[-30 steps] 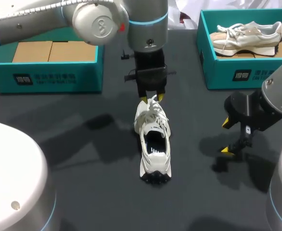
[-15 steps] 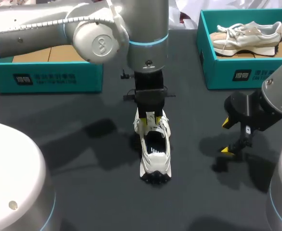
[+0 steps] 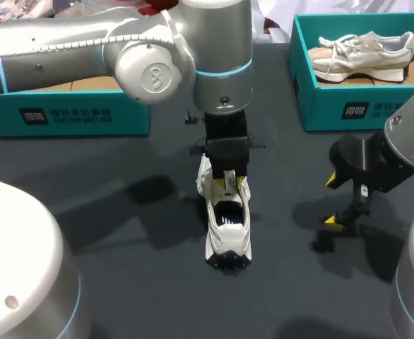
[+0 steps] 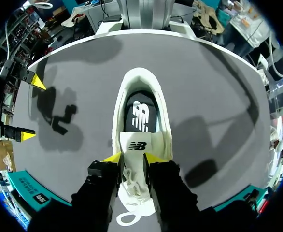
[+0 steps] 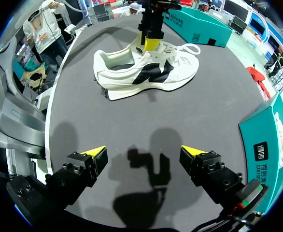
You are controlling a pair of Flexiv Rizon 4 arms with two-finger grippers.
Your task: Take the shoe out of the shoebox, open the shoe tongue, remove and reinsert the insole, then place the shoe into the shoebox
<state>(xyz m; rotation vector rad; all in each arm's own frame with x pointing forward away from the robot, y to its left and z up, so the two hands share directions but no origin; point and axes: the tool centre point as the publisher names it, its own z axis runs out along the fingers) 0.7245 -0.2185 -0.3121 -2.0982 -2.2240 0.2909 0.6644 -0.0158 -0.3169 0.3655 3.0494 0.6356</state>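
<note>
A white sneaker (image 3: 227, 229) stands on the dark table (image 3: 122, 233), heel toward the near edge. My left gripper (image 3: 229, 182) comes down on its lace area. In the left wrist view the yellow fingertips (image 4: 113, 157) press both sides of the white tongue (image 4: 136, 145), so the left gripper (image 4: 134, 158) is shut on it. Beyond the tips the shoe's (image 4: 140, 116) opening shows the dark insole. The right wrist view shows the sneaker (image 5: 146, 72) side-on with the left gripper (image 5: 150, 42) at its tongue. To the shoe's right my right gripper (image 3: 332, 201) (image 5: 142, 152) hangs open with nothing in it.
A teal shoebox (image 3: 73, 113) with a cardboard inside stands at the back left. Another teal shoebox (image 3: 348, 106) at the back right holds a beige sneaker (image 3: 366, 53); its corner (image 5: 272, 140) lies beside my right gripper.
My left gripper has slid from the shoe's toe end along the laces to the tongue, lowering and narrowing its fingers around it. The right arm has not moved.
</note>
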